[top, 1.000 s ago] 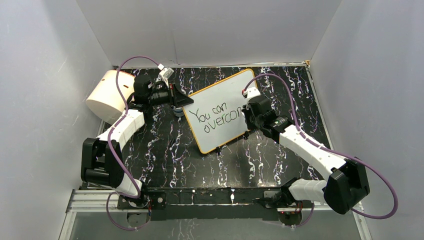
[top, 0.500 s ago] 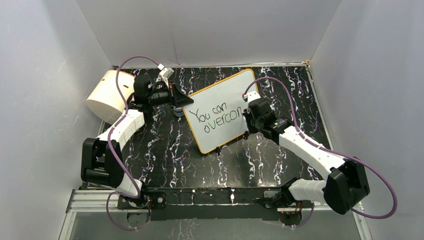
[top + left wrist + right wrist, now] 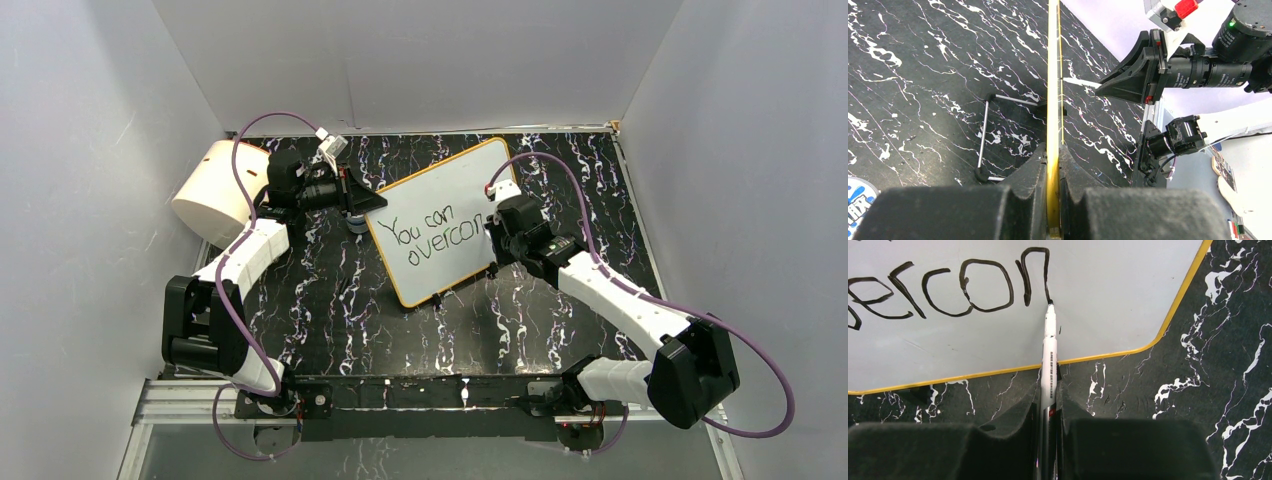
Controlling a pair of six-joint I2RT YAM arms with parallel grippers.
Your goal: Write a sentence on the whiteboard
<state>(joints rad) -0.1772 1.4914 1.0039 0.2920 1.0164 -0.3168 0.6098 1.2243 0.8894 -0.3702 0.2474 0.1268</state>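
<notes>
The whiteboard [image 3: 452, 178] stands tilted on the black marbled table, yellow-rimmed. The sentence [image 3: 432, 240] in black reads "You can" over "overcon". My left gripper [image 3: 364, 206] is shut on the board's left rim, which shows edge-on as a yellow strip [image 3: 1053, 90] between its pads [image 3: 1053, 156]. My right gripper [image 3: 492, 236] is shut on a white marker [image 3: 1049, 357], low on its barrel [image 3: 1049, 412]. The marker's black tip touches the whiteboard [image 3: 1108, 295] at the foot of the last stroke of "n" in the sentence [image 3: 973, 287]. The marker tip [image 3: 1079, 82] also shows from the left wrist.
A big cream cylinder [image 3: 214, 190] lies at the back left beside the left arm. The board's wire foot [image 3: 983, 135] rests on the table behind it. A blue and white round item [image 3: 858, 209] sits near the left gripper. Grey walls close in on three sides.
The right arm has barely moved with the marker. The lettering reads the same and the left arm has not moved.
</notes>
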